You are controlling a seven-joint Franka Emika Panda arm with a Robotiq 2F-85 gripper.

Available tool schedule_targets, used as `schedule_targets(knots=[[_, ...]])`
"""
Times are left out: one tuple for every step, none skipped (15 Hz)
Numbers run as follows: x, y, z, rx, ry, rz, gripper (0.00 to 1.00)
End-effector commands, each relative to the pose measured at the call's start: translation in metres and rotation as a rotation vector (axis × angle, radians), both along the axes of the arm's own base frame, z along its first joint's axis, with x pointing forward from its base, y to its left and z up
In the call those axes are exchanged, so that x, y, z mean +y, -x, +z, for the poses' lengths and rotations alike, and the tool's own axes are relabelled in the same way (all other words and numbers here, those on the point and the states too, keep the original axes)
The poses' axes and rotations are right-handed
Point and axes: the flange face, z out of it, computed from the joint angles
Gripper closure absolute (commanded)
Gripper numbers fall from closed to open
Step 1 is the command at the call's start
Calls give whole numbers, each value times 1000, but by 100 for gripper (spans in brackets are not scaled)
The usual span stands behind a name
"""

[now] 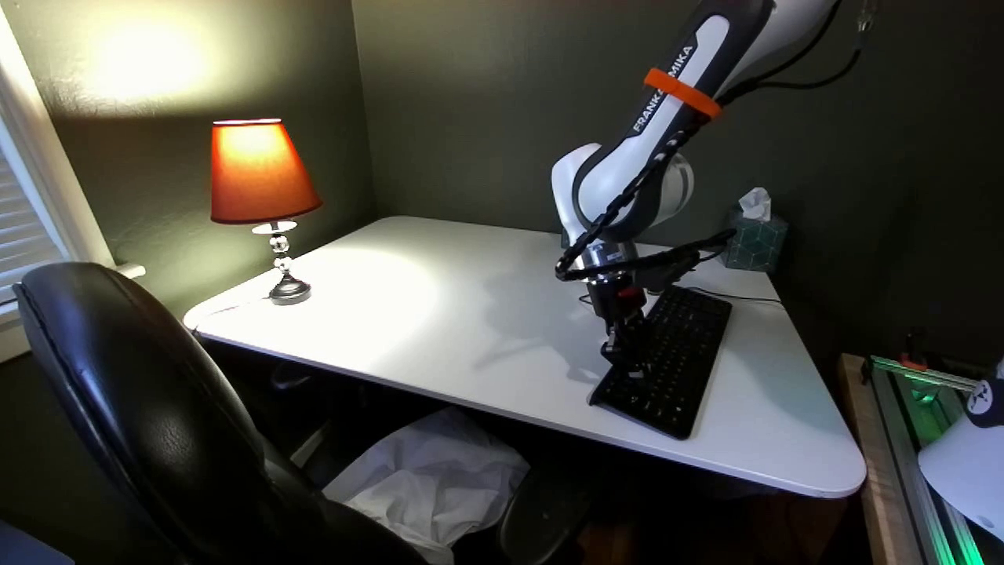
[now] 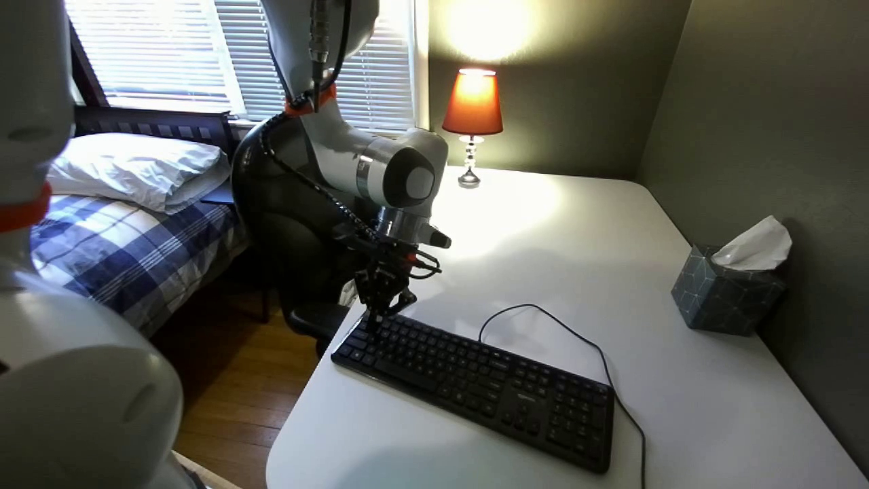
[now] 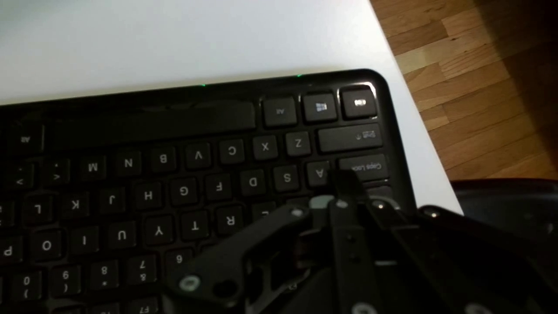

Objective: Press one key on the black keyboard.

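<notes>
The black keyboard (image 1: 694,345) lies flat on the white desk, with one short end close to the desk edge. It also shows in an exterior view (image 2: 475,384), where its thin black cable (image 2: 589,341) curves away, and in the wrist view (image 3: 174,126), with its letters upside down. My gripper (image 1: 634,370) points down over the keyboard end near the desk edge; it also shows in an exterior view (image 2: 372,326). In the wrist view the fingertips (image 3: 347,178) are together, holding nothing, over the A and Caps Lock keys. I cannot tell whether they touch a key.
The white desk (image 1: 471,314) carries a lit lamp with an orange shade (image 1: 259,176) and a patterned tissue box (image 2: 728,292) by the wall. A black office chair (image 1: 133,392) stands at the desk's long edge. A bed (image 2: 129,244) stands beyond.
</notes>
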Motion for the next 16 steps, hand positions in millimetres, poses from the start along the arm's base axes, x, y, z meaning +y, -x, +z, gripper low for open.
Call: schedule_targets(knots=[[0,0,-1,-3,-19,-8,100],[0,0,-2,-4,-18,-8,100],[-1,-1,-2,-4,-19,-9,100],[-1,-1,-2,-6,-19,-8,100],[-2,-2,-2,-7,-20,-7,100],[-2,-3,-3,-6,-20,-7,100],[-2,-3,-3,-4,-22,-5,100],[-1,-3,-4,-3,-25,-4,100],[-1,-3,-4,0,-27,-2,100],[-1,-3,-4,1,-28,0,100],[-1,-4,-5,2,-29,2,100],[-1,-5,-6,3,-32,5,100],[0,-5,-6,3,-35,8,100],[0,-6,-7,3,-39,11,100],[0,-7,-7,2,-40,13,100],[0,-8,-7,-1,-42,14,100]])
